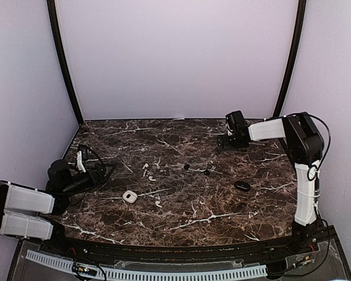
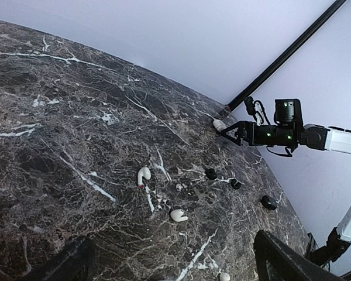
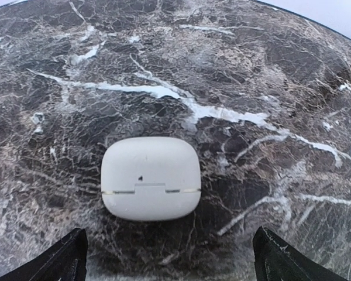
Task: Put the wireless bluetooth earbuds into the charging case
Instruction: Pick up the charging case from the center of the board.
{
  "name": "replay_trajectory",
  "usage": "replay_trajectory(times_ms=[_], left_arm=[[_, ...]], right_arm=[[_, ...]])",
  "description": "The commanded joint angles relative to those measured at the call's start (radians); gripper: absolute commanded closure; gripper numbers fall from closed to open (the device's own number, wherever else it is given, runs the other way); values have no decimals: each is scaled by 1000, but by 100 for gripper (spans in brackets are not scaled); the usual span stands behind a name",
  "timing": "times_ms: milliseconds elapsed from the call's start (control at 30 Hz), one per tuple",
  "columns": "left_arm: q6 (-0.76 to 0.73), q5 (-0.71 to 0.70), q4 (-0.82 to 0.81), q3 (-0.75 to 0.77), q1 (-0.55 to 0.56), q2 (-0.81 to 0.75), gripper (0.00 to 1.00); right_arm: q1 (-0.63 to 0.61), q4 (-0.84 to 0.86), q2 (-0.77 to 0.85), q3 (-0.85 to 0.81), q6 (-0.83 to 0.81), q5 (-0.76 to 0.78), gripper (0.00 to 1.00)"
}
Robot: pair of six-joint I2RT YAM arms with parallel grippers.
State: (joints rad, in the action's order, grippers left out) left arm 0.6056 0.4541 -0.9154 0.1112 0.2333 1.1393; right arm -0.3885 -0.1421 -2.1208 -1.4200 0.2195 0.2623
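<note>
from overhead, taking the middle of the tabletop (image 1: 181, 228) as the dial's centre, two white earbuds (image 1: 145, 166) lie close together at 9 o'clock. a third white earbud (image 1: 158, 204) lies at 7 o'clock, and two black earbuds (image 1: 186, 166) sit a little apart near 2 o'clock; all are too small here to tell which way they point. a black case (image 1: 242, 185) rests at 4 o'clock, its long axis running 9 to 3, and a white roundish piece (image 1: 130, 196) with a dark middle lies at 8 o'clock. the left pincer (image 1: 102, 172) hangs at the 9 o'clock edge, the right pincer (image 1: 225, 140) at 1 o'clock. the left wrist view gives what the overhead cannot: one white earbud (image 2: 143, 174) lies with its head toward 12 and its stem toward 7 o'clock, and another (image 2: 178, 215) lies across, 9 to 3. the black earbuds (image 2: 210, 174) and black case (image 2: 269, 202) lie off toward 3 o'clock. this view's own fingers (image 2: 70, 263) stand wide and empty, and the right pincer (image 2: 229, 132), jaws spread, hovers just beside a white charging case (image 2: 219, 124). only the right wrist view shows that case (image 3: 150, 178) plainly: closed, flat on the tabletop, long axis 9 to 3, lid seam toward 6 o'clock, lying ahead of the wide, empty fingers (image 3: 64, 260).
</note>
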Motion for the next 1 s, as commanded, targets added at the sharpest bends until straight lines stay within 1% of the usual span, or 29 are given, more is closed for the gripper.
replay_trajectory(times_ms=[0, 100, 233, 333, 433, 567, 700, 867, 967], left_arm=[[-14, 11, -49, 21, 4, 20, 3], [-9, 20, -60, 25, 4, 40, 3], [-3, 15, -75, 25, 4, 52, 3], [-21, -1, -39, 33, 3, 33, 1], [-35, -16, -18, 32, 3, 13, 1], [-38, -15, -18, 32, 4, 8, 1], [-41, -18, -14, 33, 3, 5, 1], [-43, -16, -11, 34, 3, 4, 1], [-43, -14, -11, 35, 4, 4, 1]], right_arm=[[-5, -48, -56, -106, -23, 30, 4], [-5, -85, -105, -174, -22, 38, 8], [-3, -113, -157, -244, -13, 42, 12], [-3, -152, -187, -296, 1, 47, 17], [-1, -160, -202, -318, 6, 36, 24], [4, -164, -211, -334, 6, 22, 29], [7, -169, -210, -340, 3, 8, 37], [6, -169, -203, -338, -3, 0, 40], [6, -173, -207, -340, -7, -1, 36]])
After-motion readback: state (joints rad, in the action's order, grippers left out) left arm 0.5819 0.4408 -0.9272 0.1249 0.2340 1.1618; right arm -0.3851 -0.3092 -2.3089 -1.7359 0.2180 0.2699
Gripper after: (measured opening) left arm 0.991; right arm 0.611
